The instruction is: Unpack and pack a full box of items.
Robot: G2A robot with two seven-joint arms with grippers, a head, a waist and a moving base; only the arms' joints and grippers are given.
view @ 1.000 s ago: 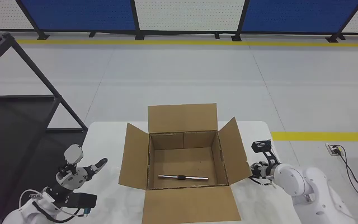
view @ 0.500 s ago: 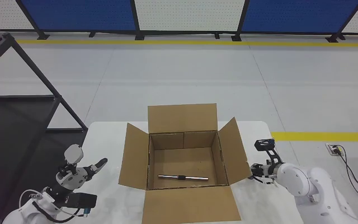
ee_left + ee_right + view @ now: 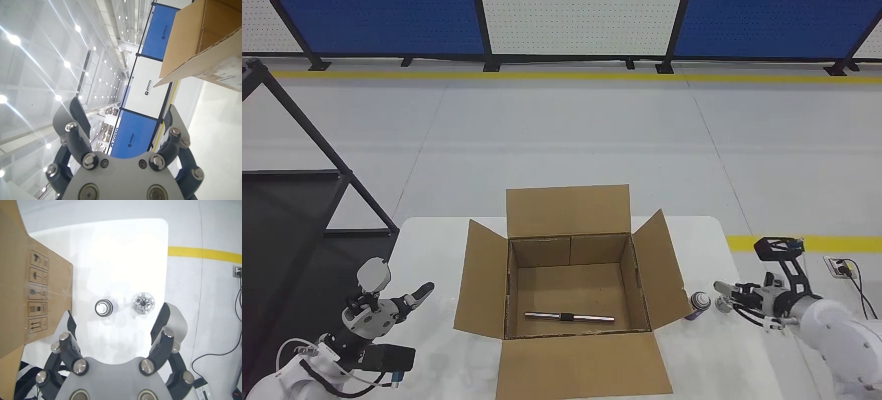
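Note:
An open cardboard box (image 3: 569, 210) stands mid-table, flaps spread, with a thin silver rod (image 3: 569, 317) lying on its floor. Just right of the right flap a small spray can (image 3: 698, 303) stands upright. From above, the can (image 3: 103, 308) has a clear round cap (image 3: 143, 303) beside it. My right gripper (image 3: 117, 318) hovers open above and short of both, touching neither; in the top view the right gripper (image 3: 729, 297) sits right of the can. My left gripper (image 3: 397, 284) rests open at the table's left, tilted upward, empty (image 3: 122, 108). A box flap (image 3: 198, 37) is ahead of it.
The white table (image 3: 432, 250) ends close to the can on the right, its rounded far corner (image 3: 162, 222) near. Beyond lie grey floor, a yellow line (image 3: 204, 253) and cables. A dark metal rack (image 3: 302, 190) stands at the left.
My right arm has drawn back to the right, away from the box's right flap, leaving the spray can standing on the table. The left arm has not moved.

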